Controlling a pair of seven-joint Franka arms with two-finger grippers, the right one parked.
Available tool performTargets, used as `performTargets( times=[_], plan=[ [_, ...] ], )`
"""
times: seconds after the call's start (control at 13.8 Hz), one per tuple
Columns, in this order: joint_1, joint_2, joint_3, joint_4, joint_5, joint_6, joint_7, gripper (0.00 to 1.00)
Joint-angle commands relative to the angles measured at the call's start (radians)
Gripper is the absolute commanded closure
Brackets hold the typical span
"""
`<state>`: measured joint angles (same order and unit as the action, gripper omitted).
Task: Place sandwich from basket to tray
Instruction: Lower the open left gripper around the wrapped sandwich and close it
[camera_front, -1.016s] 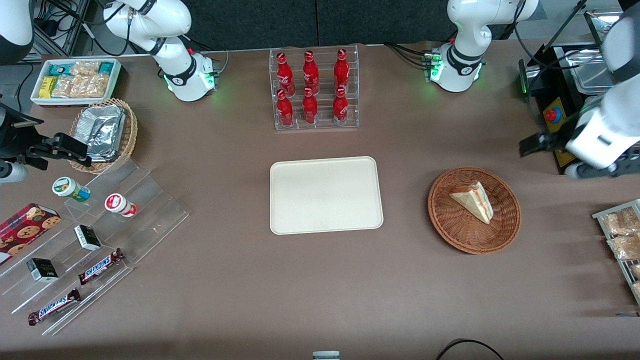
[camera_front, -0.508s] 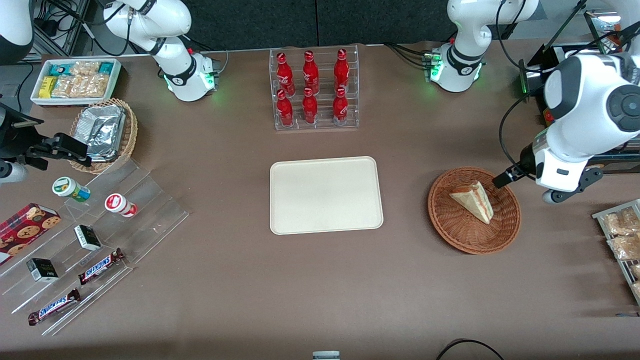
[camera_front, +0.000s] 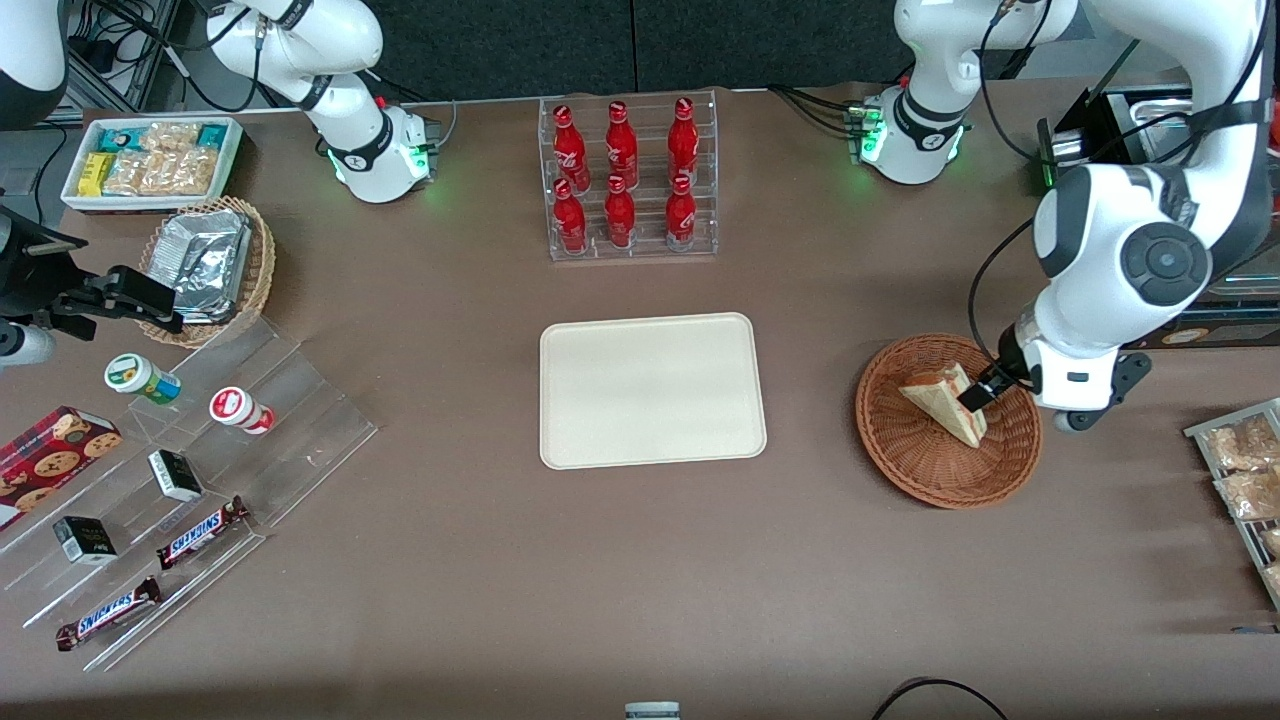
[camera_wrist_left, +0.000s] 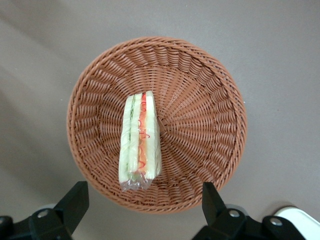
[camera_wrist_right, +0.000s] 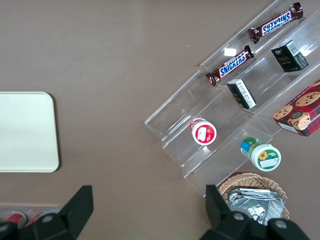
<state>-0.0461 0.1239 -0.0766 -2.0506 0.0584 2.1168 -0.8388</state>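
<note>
The gripper (camera_wrist_left: 142, 205), jaws spread wide, is held above the basket (camera_wrist_left: 210, 100); the sandwich (camera_wrist_left: 140, 142) lies below them, untouched.

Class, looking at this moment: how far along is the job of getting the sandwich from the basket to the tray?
Done: nothing is moved yet; the sandwich lies in the basket. In hand: the gripper hovers open above it, holding nothing. Left: grasp, lift, carry to the tray, which holds nothing.
</note>
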Motion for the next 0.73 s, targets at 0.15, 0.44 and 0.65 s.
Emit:
performTargets(
  times=[0.15, 0.44, 0.65],
  plan=[
    [-0.003, 0.003, 0.001, -0.12, 0.018, 0.152, -0.059, 0.0],
    [-0.001, 0.02, 0.001, -0.158, 0.047, 0.193, -0.059, 0.0],
    [-0.001, 0.046, 0.001, -0.158, 0.047, 0.198, -0.059, 0.0]
  ],
)
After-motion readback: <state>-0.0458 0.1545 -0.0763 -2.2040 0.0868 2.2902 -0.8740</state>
